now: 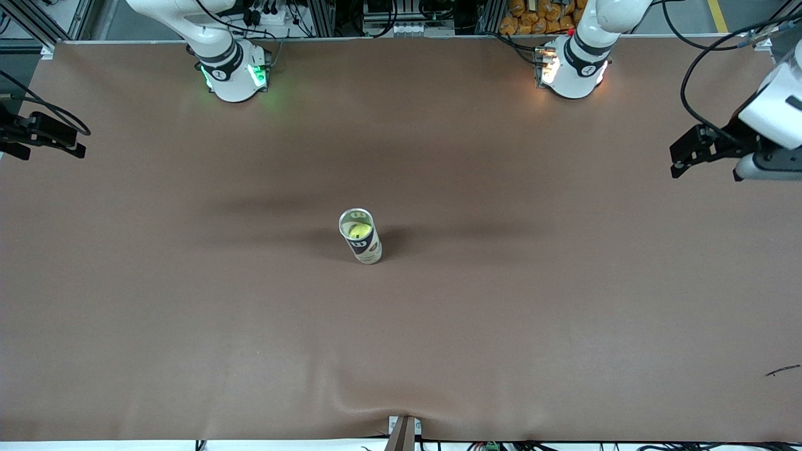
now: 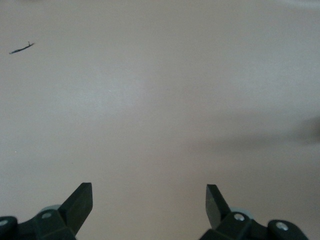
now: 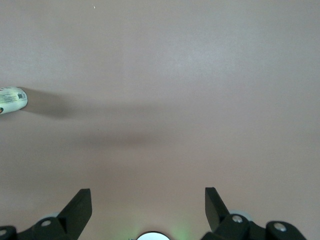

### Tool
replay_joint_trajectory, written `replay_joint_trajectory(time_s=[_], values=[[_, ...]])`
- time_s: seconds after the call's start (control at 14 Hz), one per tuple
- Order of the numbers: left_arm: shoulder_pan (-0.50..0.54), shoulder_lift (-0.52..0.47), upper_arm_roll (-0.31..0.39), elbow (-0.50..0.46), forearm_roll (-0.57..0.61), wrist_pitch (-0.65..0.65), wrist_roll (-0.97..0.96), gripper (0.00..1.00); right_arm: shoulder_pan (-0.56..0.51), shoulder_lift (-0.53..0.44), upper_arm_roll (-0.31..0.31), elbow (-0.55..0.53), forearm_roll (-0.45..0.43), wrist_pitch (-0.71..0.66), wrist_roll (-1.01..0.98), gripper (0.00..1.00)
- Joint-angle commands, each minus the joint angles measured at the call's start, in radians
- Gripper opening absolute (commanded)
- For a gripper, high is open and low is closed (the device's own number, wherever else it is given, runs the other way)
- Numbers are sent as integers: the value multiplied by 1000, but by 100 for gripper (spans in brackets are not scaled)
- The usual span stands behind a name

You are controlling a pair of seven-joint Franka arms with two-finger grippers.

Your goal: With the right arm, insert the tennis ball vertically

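A yellow-green tennis ball (image 1: 359,230) sits inside an upright cylindrical can (image 1: 361,236) near the middle of the table (image 1: 188,313), seen through the can's open round top; the can has a pale rim and a dark printed band on its wall. How deep the ball sits I cannot tell. Nothing stands around the can; only its soft shadow lies on the smooth, matte brown cover.

The right gripper (image 3: 148,206) hangs well apart from the can, over the table's edge at the right arm's end, its black fingers (image 3: 80,205) spread wide with nothing between them. In the right wrist view the can's base end (image 3: 12,100) shows far off to one side of that gripper.

The left gripper (image 2: 149,201) waits over the left arm's end of the table, also well apart from the can, spread and empty. A thin dark scrap (image 2: 22,48) lies on the cover well ahead of it.
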Motion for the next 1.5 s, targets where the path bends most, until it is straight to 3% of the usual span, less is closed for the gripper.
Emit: replay_joint_trajectory(time_s=[0.0, 0.21, 0.36, 0.64, 1.0, 1.14, 1.43], values=[[-87, 95, 161, 39, -112, 6, 67, 100, 10, -16, -5, -12, -9, 1, -4, 100], [-159, 171, 316, 52, -205, 6, 150, 100, 10, -16, -5, -12, -9, 1, -4, 100], [-188, 210, 376, 50, -245, 6, 171, 100, 10, -16, -5, -12, -9, 1, -4, 100], [-196, 274, 422, 49, -311, 6, 214, 100, 10, -16, -5, -12, -9, 1, -4, 100], [-184, 288, 420, 42, -321, 6, 225, 100, 8, -15, -5, -6, -11, 2, -4, 100], [-129, 291, 369, 39, -322, 6, 226, 100, 4, -15, -8, 2, -12, 2, -4, 100], [144, 291, 85, 10, -322, 23, 228, 100, 5, -12, -8, 3, -9, 7, -4, 100]])
